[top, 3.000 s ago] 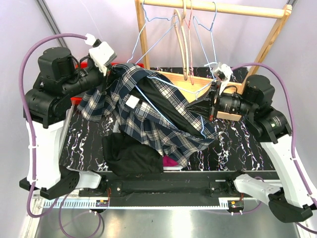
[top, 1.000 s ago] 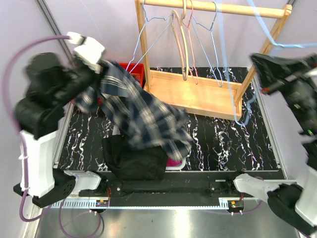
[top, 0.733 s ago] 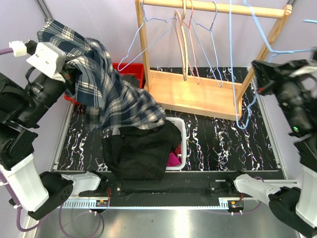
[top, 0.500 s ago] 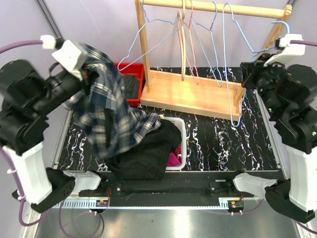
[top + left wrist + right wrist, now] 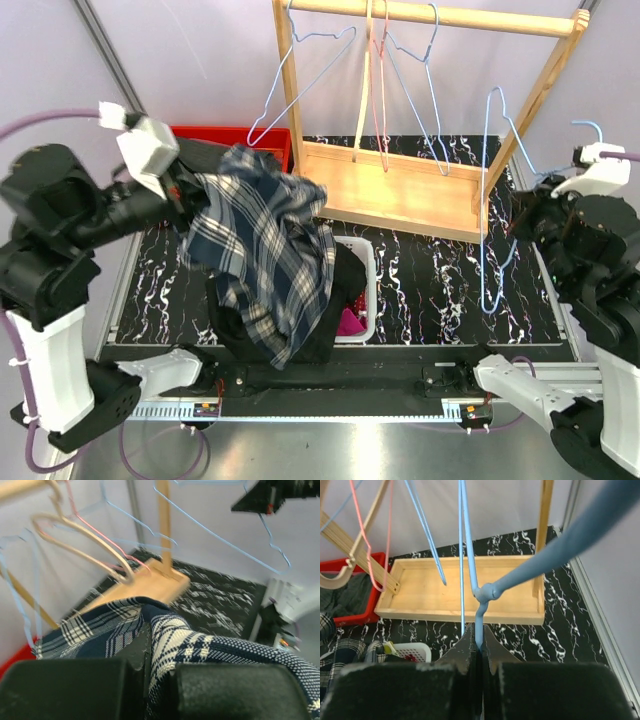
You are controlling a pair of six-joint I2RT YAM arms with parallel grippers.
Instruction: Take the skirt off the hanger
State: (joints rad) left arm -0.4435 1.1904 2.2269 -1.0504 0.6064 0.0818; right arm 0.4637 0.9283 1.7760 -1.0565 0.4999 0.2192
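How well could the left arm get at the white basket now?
Probably not: its tool is shut on the plaid skirt, which hangs over the white basket, part-covered by a black garment.

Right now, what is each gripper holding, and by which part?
Left gripper pinches a fold of the plaid skirt; right gripper clamps the blue wire hanger at its neck.

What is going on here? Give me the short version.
The left arm's fingers are shut on the plaid skirt, holding it in the air over a white basket and a black garment. The right arm's fingers are shut on the blue wire hanger, which is bare and held out to the right of the wooden rack. The skirt is off the hanger, and neither has been put down yet.
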